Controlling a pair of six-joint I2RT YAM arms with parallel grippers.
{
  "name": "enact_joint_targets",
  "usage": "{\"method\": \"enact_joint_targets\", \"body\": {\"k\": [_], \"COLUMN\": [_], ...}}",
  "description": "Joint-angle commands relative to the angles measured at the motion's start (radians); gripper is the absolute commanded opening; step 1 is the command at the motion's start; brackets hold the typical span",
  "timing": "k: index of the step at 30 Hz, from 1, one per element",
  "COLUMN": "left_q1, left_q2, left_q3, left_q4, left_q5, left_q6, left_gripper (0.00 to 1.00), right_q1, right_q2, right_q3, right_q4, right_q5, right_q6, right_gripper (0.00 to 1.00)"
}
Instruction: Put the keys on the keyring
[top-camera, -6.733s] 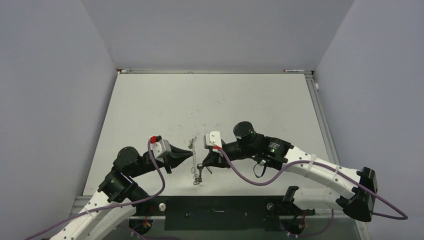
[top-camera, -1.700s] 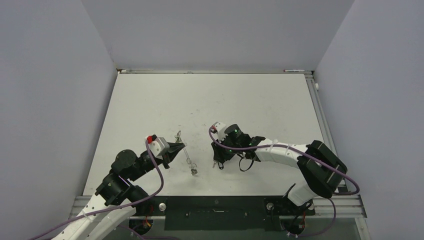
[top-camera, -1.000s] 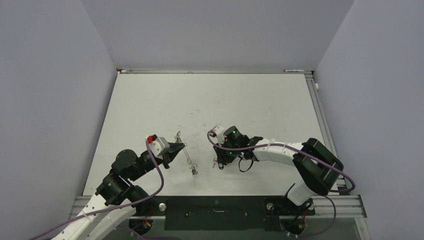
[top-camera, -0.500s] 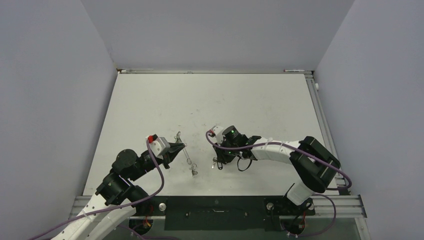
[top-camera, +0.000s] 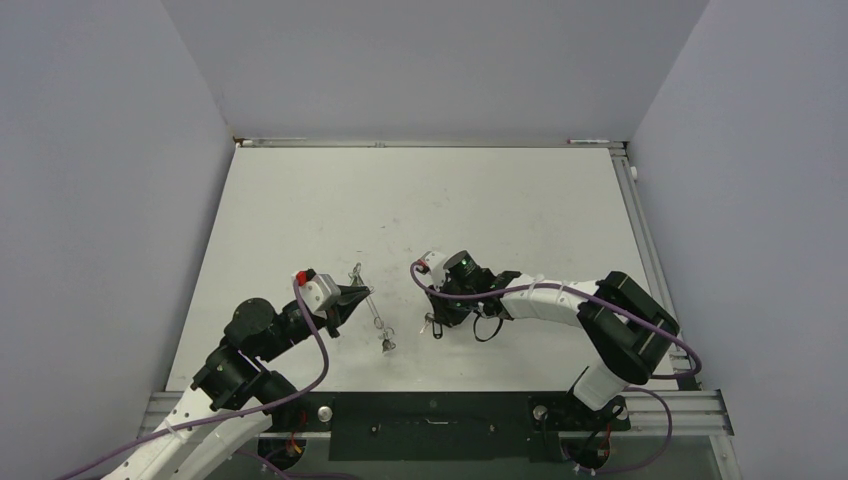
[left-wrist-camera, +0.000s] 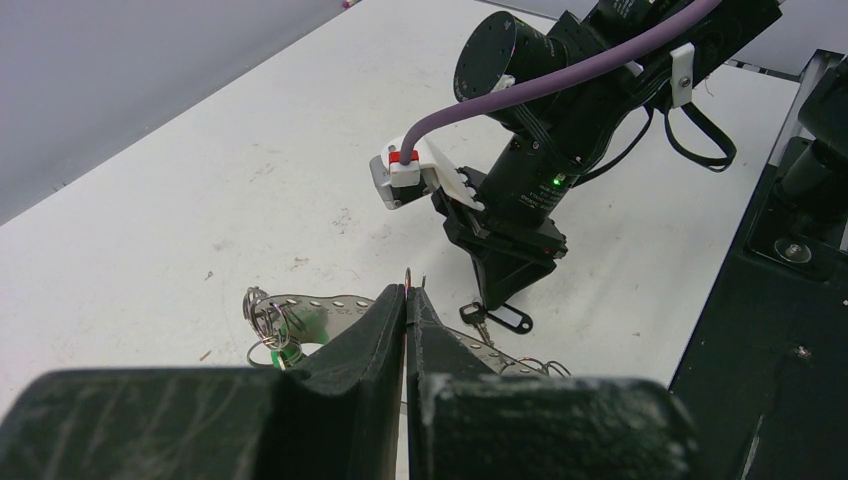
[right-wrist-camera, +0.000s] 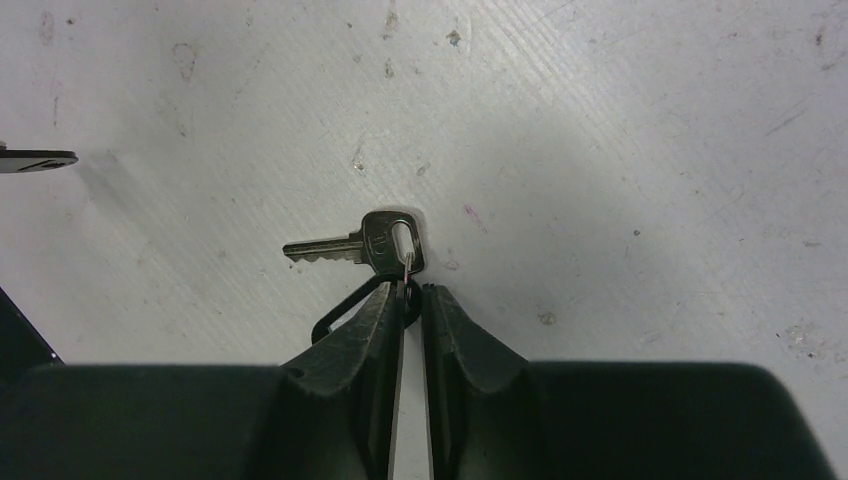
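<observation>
One white bench, matt and flecked with scuffs and small stains, carries everything and is walled in by plain grey panels. From its near edge the left arm and the right arm, both of white and black casing, are reached onto it, and a purple cable is run along each.

The left tool, with black wedge-shaped fingers, is pressed fully closed on the keyring. This is a long, thin strip of silvery perforated metal, gripped about mid-length and slanted towards the near edge, left of the bench's middle. A cluster of small rings is hung at one end.

The right tool is pointed down at a slant just right of the keyring, nearer the near edge than the far one. Its jaws are drawn almost together, with only a narrow slit between them, and the tips are set at the rounded head of the key. Whether the head is pinched cannot be told. The key, flat, silvery and toothed, is laid on the bench, with a thin black loop at its head partly hidden by the fingers.
</observation>
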Motion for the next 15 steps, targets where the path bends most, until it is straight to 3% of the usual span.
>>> {"method": "enact_joint_targets", "body": {"k": [1, 3, 15], "left_q1": [0.005, 0.005, 0.006], "left_q2": [0.001, 0.0, -0.001], "left_q3": [0.036, 0.036, 0.036], "left_q4": [0.046, 0.046, 0.045], "left_q5": [0.01, 0.01, 0.009], "left_q6": [0.006, 0.006, 0.007], "left_gripper": [0.0, 0.0, 0.0], "right_q1": [0.007, 0.007, 0.096], "right_q2": [0.007, 0.008, -0.123], "right_q3": [0.035, 0.034, 0.028], "right_q4": [0.032, 0.032, 0.041], "right_q5": [0.013, 0.013, 0.117], "right_q6": [-0.014, -0.017, -0.099], "right_gripper": [0.11, 0.06, 0.05]}}
